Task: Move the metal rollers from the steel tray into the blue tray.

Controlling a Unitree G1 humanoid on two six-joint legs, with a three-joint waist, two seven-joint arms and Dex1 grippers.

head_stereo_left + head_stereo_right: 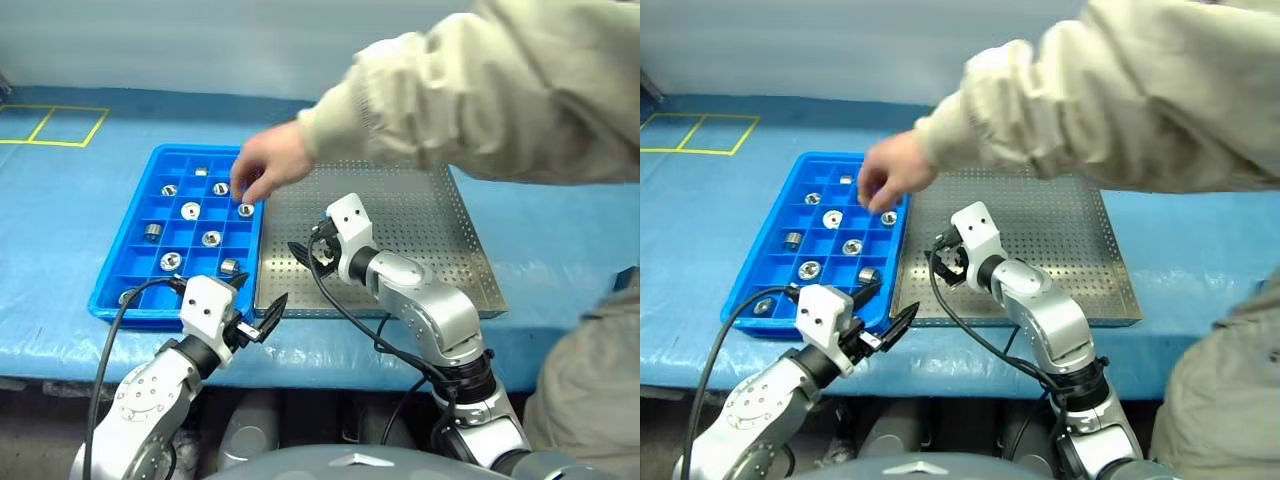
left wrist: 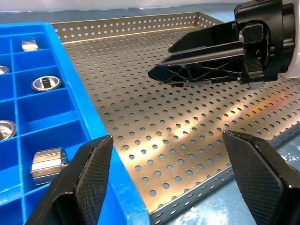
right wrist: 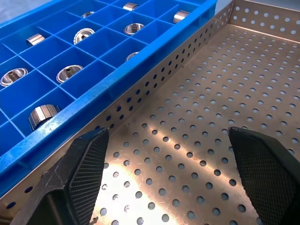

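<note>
Okay, metal rollers (image 1: 190, 210) all sit in the blue tray (image 1: 140, 240), scattered one per compartment, off to the left of my right claw (image 1: 307, 252) and just ahead of my left claw (image 1: 256, 312). Steel tray (image 1: 420, 240) lies touching the blue tray's right side; what I can see of its perforated floor has no rollers on it, though the person's sleeve (image 1: 470, 90) covers the far part. A person's hand (image 1: 268, 168) reaches over the blue tray's far right corner, fingers down at a roller there.

Right claw hangs released over the steel tray's near left area, holding nothing. Left claw is released too, hovering at the near edge where the two trays meet, also empty.

Step, as I judge it: transfer looks done or nearly done. Next move calls for checking the hidden part of the steel tray, and keeping both claws clear of the hand.

No brands, labels or writing readable anywhere.
</note>
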